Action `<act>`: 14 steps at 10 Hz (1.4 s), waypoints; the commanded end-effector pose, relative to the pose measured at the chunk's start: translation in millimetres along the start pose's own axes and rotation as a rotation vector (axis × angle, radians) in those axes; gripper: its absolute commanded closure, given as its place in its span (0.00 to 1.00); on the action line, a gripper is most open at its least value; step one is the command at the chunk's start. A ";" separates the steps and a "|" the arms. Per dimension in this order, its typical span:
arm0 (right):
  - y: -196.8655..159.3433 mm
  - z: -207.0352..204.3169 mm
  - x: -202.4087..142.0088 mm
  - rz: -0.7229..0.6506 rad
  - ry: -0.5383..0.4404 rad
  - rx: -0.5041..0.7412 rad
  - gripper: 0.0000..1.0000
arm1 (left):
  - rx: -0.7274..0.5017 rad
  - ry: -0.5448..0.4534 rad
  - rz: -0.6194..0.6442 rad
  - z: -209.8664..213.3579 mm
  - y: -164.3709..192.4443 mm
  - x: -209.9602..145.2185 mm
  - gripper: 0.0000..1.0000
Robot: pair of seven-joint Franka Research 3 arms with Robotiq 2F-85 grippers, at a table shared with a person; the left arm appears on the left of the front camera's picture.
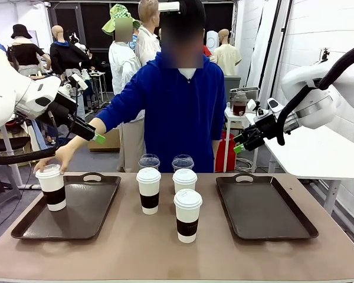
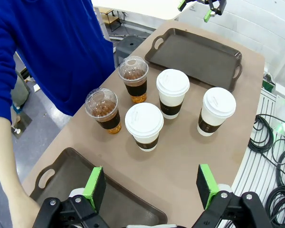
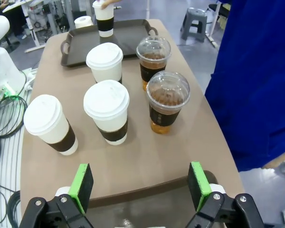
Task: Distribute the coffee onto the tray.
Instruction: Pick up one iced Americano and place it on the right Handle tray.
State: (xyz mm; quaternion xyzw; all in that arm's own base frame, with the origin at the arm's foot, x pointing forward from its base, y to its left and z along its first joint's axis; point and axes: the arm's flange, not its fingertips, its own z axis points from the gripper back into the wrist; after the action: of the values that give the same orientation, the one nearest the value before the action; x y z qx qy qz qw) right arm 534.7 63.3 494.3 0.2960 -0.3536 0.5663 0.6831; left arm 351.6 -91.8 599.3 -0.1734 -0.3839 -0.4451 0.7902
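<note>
**Front view:** The left gripper (image 1: 98,138) hangs above the left end of the counter (image 1: 135,250). The lone sleeved cup (image 1: 52,190) stands on the left tray (image 1: 91,203), at 7 o'clock from that gripper, with the person's hand (image 1: 54,158) on its lid. The right gripper (image 1: 238,145) hovers over the right tray (image 1: 265,215). The three sleeved cups (image 1: 187,207) stand mid-counter toward its 8 o'clock, and the two dome-lidded cups (image 1: 148,161) are behind them near 9 o'clock.

**Left wrist view:** The left gripper (image 2: 151,184) has its green pads (image 2: 94,184) spread wide with nothing between them. A corner of the left tray lies below it. The three sleeved cups stand ahead at 12 o'clock, well apart from the pads, and the dome-lidded pair is at 11 o'clock.

**Right wrist view:** The right gripper (image 3: 140,184) is likewise spread and empty, above the near rim of the right tray. The sleeved cups are at 11 to 12 o'clock and the dome-lidded cups at 12 to 1 o'clock. The lone sleeved cup is far off at 12 o'clock.
</note>
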 end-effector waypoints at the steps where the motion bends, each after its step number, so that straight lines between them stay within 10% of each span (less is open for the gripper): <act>1: 2.8 0.4 2.1 0.005 -0.003 0.001 0.00 | -0.007 -0.001 0.001 0.5 0.5 -1.2 0.00; 14: -100.6 -64.0 -91.8 0.021 -0.244 0.169 0.00 | -0.007 -0.001 0.001 0.5 0.5 -1.2 0.00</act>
State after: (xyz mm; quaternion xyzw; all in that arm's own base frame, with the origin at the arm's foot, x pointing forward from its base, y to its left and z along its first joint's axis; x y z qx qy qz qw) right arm 620.3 43.2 385.3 0.4043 -0.3690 0.5687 0.6140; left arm 351.6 -91.8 599.5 -0.1732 -0.3839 -0.4451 0.7903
